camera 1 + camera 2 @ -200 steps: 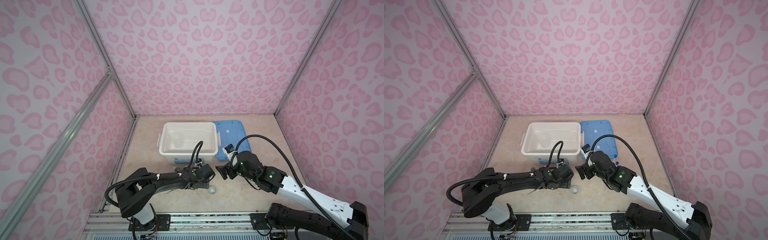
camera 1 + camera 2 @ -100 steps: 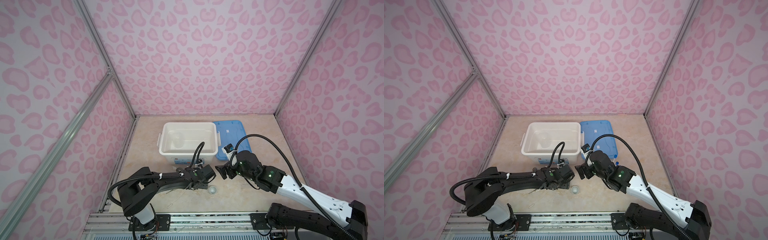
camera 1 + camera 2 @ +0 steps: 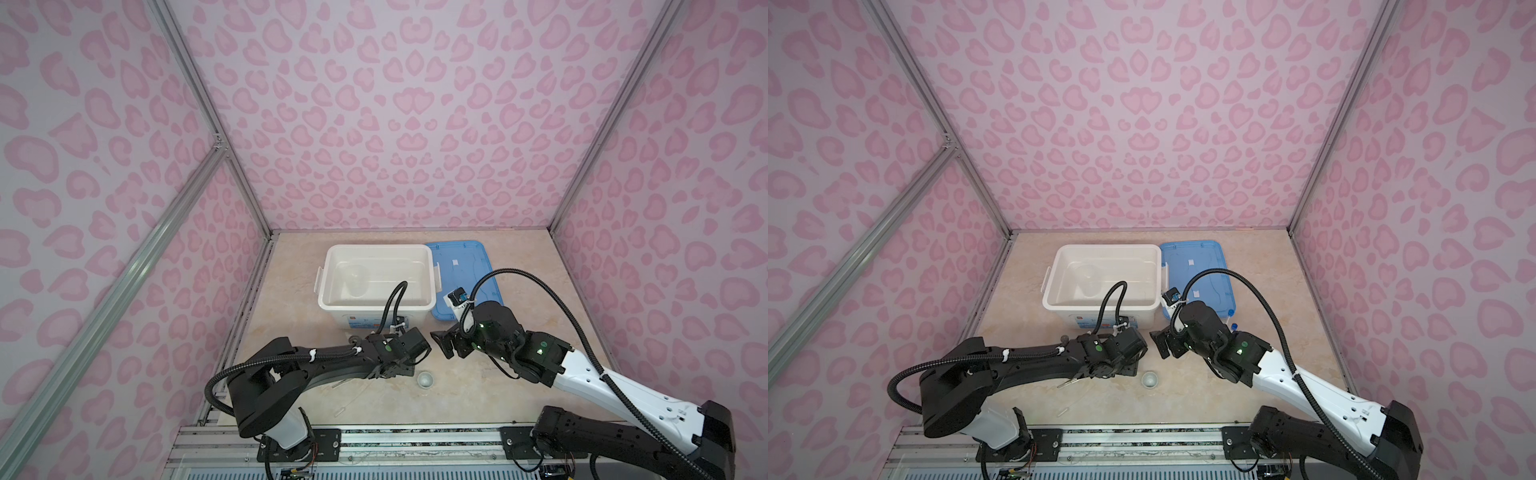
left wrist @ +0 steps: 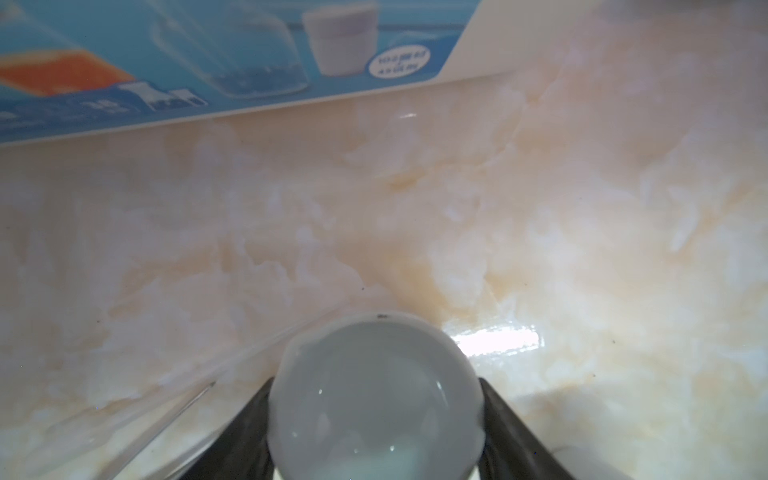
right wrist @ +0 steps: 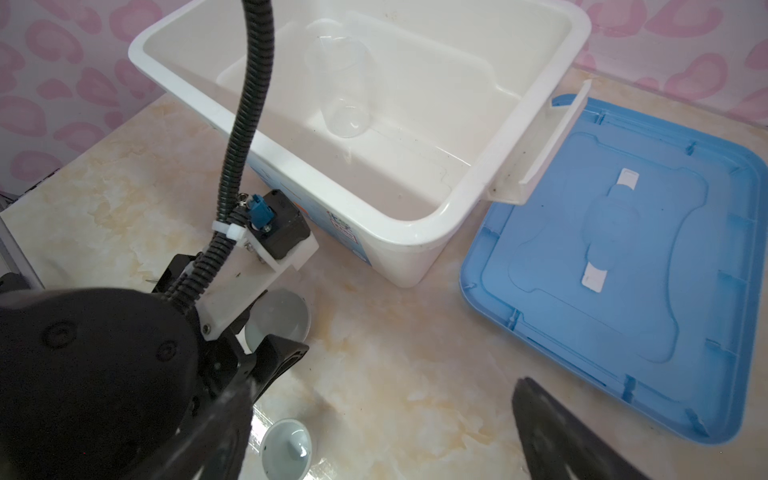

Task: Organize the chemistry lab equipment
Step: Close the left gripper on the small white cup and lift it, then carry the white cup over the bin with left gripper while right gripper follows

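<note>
A small round dish sits between the black fingers of my left gripper, and both fingers press its sides. It shows under that wrist in the right wrist view, dish. In both top views the left gripper is low over the table in front of the bin. A second small dish lies free just to its right. My right gripper hovers open and empty beside them. A clear beaker lies in the bin. Tweezers and a clear dropper lie under the left arm.
The large white bin stands at mid-table with the flat blue lid on its right. Two blue tube caps peek out behind the right arm, at the lid's near corner. The two wrists are close together.
The left gripper's fingers have closed in onto the dish while the arm shifted only slightly. The right arm and its open gripper have stayed put.
</note>
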Tool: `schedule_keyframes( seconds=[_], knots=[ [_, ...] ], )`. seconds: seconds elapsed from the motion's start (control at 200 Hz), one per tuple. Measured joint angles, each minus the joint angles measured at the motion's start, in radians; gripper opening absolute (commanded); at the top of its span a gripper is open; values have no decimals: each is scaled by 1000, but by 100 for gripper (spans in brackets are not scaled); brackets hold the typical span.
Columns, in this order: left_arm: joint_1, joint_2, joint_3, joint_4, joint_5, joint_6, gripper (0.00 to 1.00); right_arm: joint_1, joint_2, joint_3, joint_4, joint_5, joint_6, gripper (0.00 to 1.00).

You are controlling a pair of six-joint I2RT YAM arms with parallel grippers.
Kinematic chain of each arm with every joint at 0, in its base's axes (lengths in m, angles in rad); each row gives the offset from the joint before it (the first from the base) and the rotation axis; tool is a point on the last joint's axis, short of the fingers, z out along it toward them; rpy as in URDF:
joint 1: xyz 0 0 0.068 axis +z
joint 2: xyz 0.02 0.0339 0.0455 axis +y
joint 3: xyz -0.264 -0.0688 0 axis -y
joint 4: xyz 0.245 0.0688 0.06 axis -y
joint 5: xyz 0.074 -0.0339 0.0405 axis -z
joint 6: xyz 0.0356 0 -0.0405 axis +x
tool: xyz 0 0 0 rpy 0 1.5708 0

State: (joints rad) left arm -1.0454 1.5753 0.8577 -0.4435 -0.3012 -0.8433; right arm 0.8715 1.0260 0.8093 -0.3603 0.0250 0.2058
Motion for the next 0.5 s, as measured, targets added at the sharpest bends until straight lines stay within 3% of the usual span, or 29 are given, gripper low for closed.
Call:
schedule_keyframes(
  seconds=[0.175,0.5],
  knots=[
    [0,-51,0,-15,2,7,65,0,-2,2,0,0,1,98],
    [0,-325,93,-169,29,37,62,-32,-49,65,0,-8,11,98]
  ],
)
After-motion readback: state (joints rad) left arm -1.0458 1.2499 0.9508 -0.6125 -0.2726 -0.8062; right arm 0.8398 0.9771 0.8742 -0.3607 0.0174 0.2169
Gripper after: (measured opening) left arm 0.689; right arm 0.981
